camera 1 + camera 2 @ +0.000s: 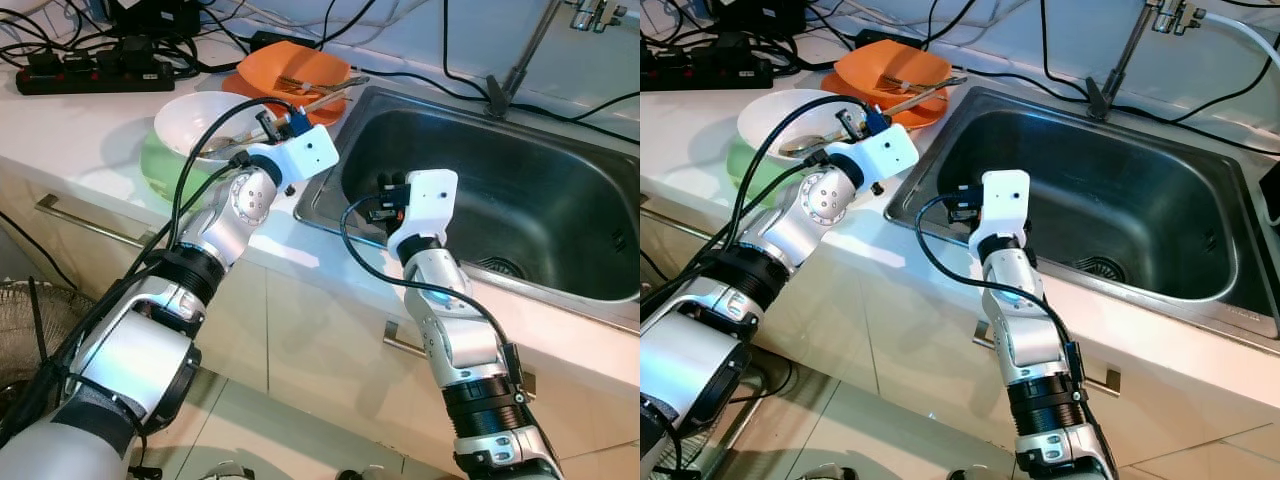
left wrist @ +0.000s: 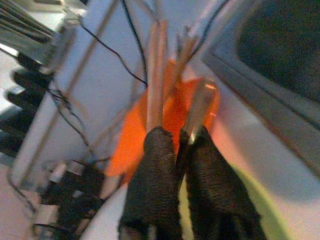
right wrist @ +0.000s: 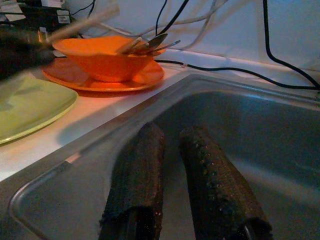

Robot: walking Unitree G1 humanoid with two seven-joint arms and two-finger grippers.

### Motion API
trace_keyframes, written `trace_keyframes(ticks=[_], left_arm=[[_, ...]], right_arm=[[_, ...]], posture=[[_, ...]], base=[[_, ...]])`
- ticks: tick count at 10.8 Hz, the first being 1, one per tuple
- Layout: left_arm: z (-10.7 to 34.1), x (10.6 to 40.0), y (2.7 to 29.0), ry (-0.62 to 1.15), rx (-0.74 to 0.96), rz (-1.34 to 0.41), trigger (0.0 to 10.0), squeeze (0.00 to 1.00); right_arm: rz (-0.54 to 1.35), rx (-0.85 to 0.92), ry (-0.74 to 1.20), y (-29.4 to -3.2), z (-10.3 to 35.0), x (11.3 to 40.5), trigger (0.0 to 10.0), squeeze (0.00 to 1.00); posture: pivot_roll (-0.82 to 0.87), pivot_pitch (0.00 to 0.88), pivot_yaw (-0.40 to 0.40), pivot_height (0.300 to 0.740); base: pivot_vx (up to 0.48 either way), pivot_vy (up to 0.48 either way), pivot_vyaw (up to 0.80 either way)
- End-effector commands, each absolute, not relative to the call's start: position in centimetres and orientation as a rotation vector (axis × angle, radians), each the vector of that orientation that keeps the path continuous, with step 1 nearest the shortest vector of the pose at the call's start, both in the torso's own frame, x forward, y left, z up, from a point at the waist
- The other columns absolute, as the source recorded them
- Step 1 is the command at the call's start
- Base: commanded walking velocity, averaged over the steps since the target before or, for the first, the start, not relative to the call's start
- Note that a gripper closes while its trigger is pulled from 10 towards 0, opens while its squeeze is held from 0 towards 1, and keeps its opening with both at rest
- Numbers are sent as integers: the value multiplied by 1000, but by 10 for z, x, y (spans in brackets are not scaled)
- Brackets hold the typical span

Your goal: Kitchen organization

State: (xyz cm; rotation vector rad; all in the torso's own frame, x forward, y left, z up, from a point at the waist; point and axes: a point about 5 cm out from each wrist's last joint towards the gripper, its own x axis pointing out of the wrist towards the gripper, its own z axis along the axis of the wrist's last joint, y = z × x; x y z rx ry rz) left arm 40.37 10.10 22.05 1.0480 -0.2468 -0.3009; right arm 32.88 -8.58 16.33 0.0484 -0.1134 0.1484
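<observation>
I am viewing an orange bowl [image 1: 293,68] on an orange plate [image 3: 100,79], a white bowl [image 1: 200,125] above a green plate [image 1: 170,170], a grey steel sink [image 1: 500,190], a white table [image 1: 80,130], and my black, textured pincer fingers [image 3: 135,185].

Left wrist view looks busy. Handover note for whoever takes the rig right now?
Left hand: over the counter beside the sink, shut on utensils, wooden sticks and a metal piece whose ends reach over the orange bowl.
Right hand: open, holding nothing, just inside the sink's near left corner.
Things: orange bowl sits on an orange plate and holds more cutlery; a white bowl sits on a green plate next to it.
Done: utensils gripped.
Left: probably place them, then sort the remaining dishes. Sink basin looks bare apart from the drain.
</observation>
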Motion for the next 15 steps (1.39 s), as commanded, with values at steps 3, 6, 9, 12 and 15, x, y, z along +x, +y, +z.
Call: trace_keyframes(ticks=[3,6,9,12,15], left_arm=[[232,405,95,-292,1061,-299,0,0],[252,399,94,-341,1064,-300,0,0],[260,396,113,-295,1353,-203,10000,0],[316,377,97,-635,1043,-120,10000,0],[349,340,75,-835,519,-335,10000,0]], right_arm=[[132,50,-122,-89,165,328,10000,0],[138,48,-117,-88,164,329,10000,0],[147,50,-113,-86,163,329,10000,0],[154,52,-115,-86,163,330,10000,0],[152,48,-120,-87,164,331,10000,0]], posture=[[-87,69,-84,740],[-81,66,-89,740],[-75,66,-92,740],[-68,60,-98,740],[-69,55,-99,740]], base=[[0,0,0],[0,0,0],[0,0,0],[0,0,0],[0,0,0]])
